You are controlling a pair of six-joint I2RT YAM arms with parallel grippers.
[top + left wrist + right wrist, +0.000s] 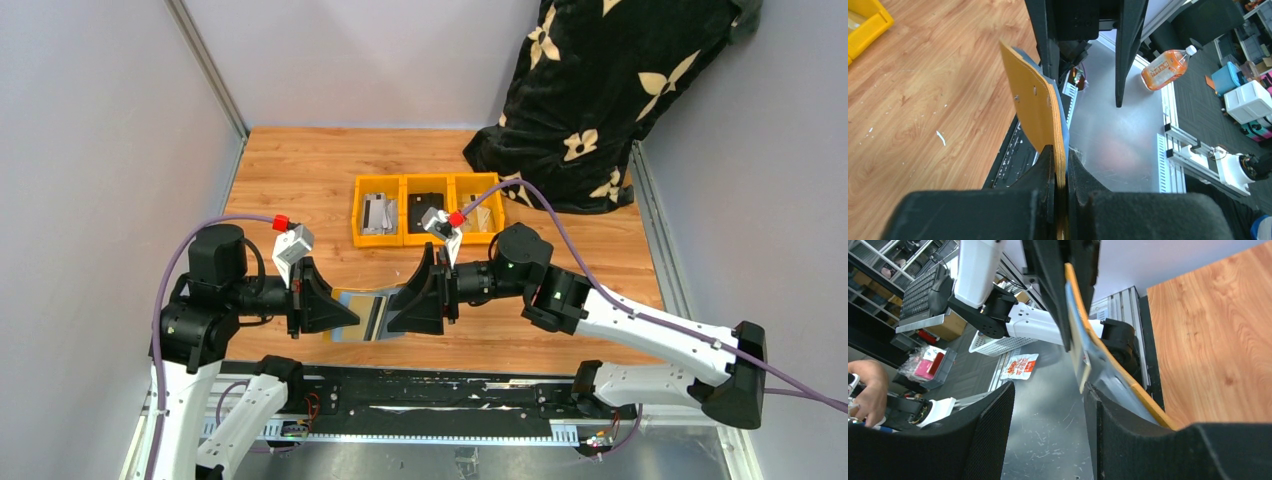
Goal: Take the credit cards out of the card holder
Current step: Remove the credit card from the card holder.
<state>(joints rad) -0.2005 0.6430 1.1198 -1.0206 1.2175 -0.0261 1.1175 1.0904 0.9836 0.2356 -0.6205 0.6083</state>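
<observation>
Three joined yellow bins [380,241] sit at 12 o'clock on the wooden worktop [300,180]; a black flower-print cloth [600,90] drapes at 2 o'clock.

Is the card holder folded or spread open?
Spread open: from above, the card holder shows its blue inner side with tan and black strips.

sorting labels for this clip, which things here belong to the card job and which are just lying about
Job in hand:
card holder, pinched in the left gripper
right gripper, open beside it
credit cards, not clearly visible

Lying about:
yellow bins
black floral cloth
orange bottle, off the table
</observation>
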